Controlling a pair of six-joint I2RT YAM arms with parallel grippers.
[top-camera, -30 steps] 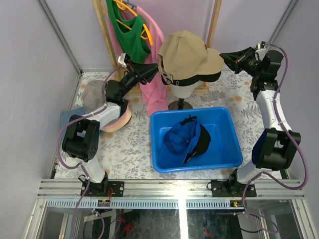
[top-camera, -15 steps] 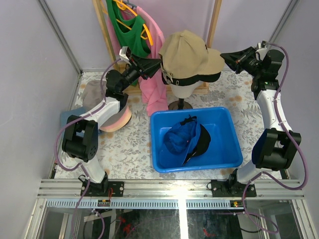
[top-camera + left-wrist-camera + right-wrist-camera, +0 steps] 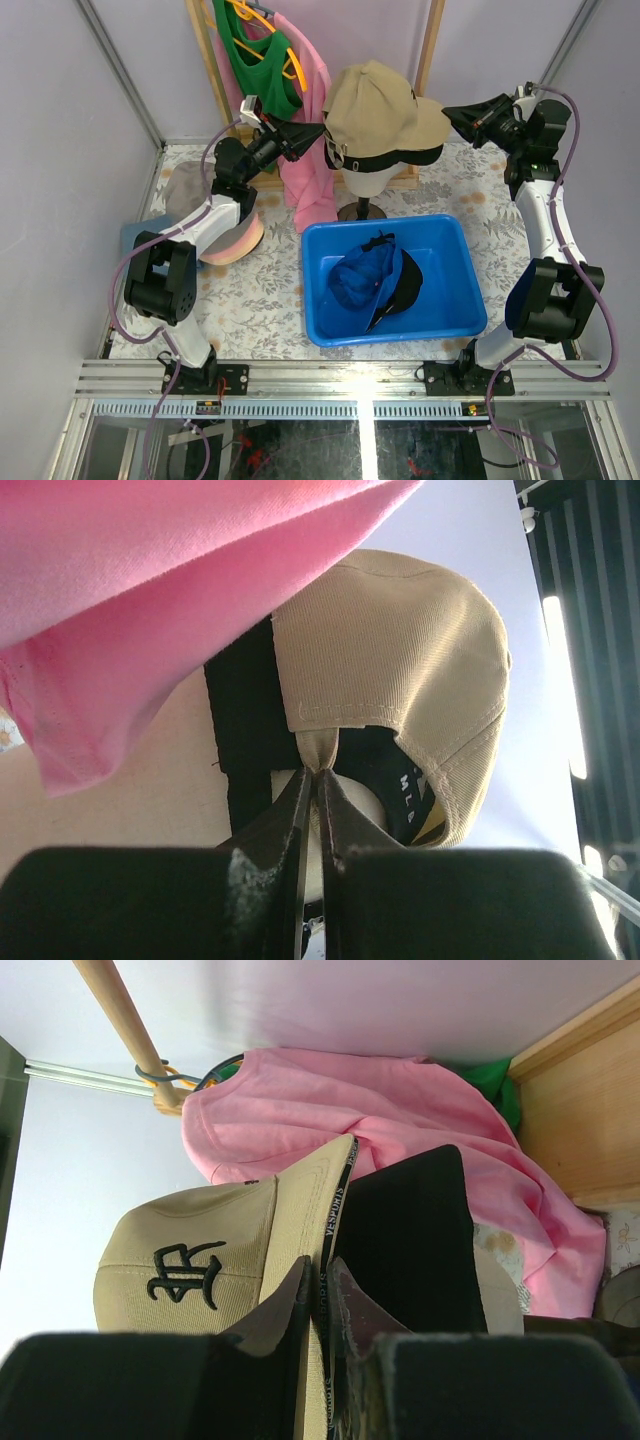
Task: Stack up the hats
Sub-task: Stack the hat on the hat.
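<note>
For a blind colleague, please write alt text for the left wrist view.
The left gripper is shut on the back strap of the khaki cap, which sits over a black hat. A pink shirt hangs at upper left.

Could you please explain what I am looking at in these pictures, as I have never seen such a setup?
These are two robot arms bolted at a table's near edge. The wide picture looks down from above and behind them; the other two come from a camera on each wrist. The left claw is shut on the back strap of the khaki cap, and the right claw grips its brim. That cap sits over a black cap on a mannequin head. On the table stand a blue tub holding a blue cap and a dark cap, and a pink hat to the left.
</note>
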